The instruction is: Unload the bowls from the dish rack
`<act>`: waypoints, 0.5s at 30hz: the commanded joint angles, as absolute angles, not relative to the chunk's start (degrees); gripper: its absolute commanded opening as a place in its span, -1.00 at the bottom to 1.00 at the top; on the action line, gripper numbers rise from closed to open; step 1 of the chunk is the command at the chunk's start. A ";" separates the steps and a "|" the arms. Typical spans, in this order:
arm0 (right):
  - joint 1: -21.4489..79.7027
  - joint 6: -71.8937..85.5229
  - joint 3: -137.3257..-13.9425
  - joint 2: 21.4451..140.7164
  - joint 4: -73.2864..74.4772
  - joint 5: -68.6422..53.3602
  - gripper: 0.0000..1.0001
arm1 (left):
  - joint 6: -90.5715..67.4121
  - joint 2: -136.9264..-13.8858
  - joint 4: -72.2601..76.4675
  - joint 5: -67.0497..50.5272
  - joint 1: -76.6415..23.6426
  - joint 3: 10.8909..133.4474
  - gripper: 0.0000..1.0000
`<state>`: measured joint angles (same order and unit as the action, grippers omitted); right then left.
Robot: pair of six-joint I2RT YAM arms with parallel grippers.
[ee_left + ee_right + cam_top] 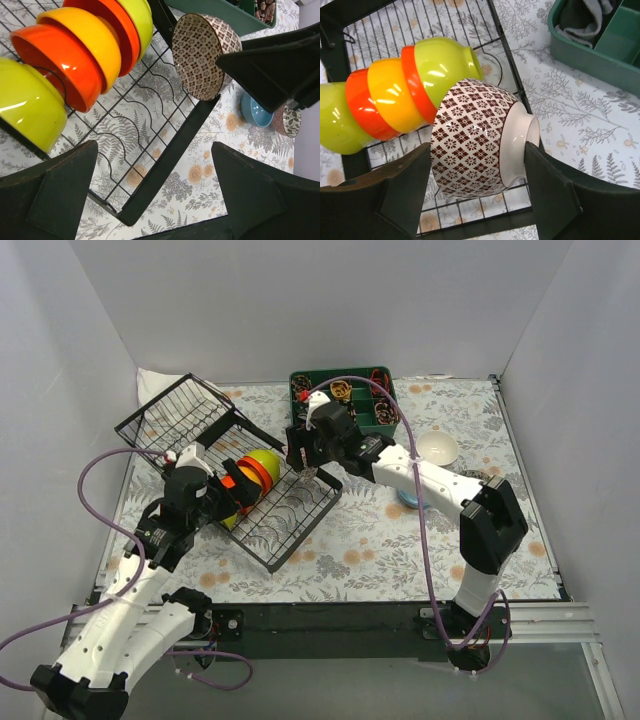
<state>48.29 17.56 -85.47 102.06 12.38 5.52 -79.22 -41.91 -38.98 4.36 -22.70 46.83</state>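
Note:
The black wire dish rack [290,515] lies left of centre, with a row of nested bowls [258,472] on edge in it. In the left wrist view they read lime [27,107], orange-red [60,60], yellow-orange [92,40], red [117,22] and lime [142,17]. My right gripper [477,147] is shut on a brown-and-white mosaic bowl [475,135], one finger at its rim and the other on its foot, just past the end of the row [420,80]. My left gripper [155,165] stands open over the rack's near corner [170,155], holding nothing.
A green divided tray [345,400] sits at the back, close behind the right gripper [305,462]. A white bowl [437,448] and a blue bowl [408,498] rest on the floral cloth to the right. Another mosaic bowl [287,121] stands beside the blue one [255,111].

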 commanded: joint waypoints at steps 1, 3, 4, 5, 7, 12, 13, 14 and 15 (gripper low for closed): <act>47.90 23.63 -83.07 95.19 7.39 1.85 -0.97 | -77.43 -41.40 -29.72 0.80 -22.50 43.07 0.97; 47.38 24.95 -82.01 93.17 6.16 -1.13 -0.97 | -77.34 -41.48 -25.69 0.27 -22.50 41.58 0.96; 47.20 26.27 -81.31 92.56 5.89 -1.93 -0.97 | -77.34 -41.57 -24.36 0.09 -22.50 39.92 0.96; 46.94 27.06 -80.25 91.24 5.11 -3.67 -0.97 | -77.34 -41.75 -23.04 0.00 -22.50 39.29 0.97; 46.06 28.56 -78.93 89.92 4.22 -5.61 -0.97 | -77.61 -42.62 -18.82 -2.63 -22.50 37.02 0.96; 44.56 33.30 -74.89 85.70 0.98 -11.77 -0.97 | -78.84 -44.56 -9.43 -6.23 -22.50 33.75 0.94; 44.47 33.75 -74.36 85.17 0.62 -12.39 -0.97 | -79.45 -45.26 -8.36 -6.94 -22.50 33.49 0.91; 44.30 34.27 -73.92 84.21 0.62 -13.87 -0.97 | -79.71 -45.79 -7.48 -7.90 -22.50 33.05 0.90; 44.21 35.50 -72.87 83.68 -0.25 -14.50 -0.97 | -80.06 -46.23 -5.56 -8.52 -22.50 32.79 0.89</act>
<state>44.80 30.33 -74.35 88.29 8.12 -8.21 -78.96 -45.17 -15.35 -4.12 -22.68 33.85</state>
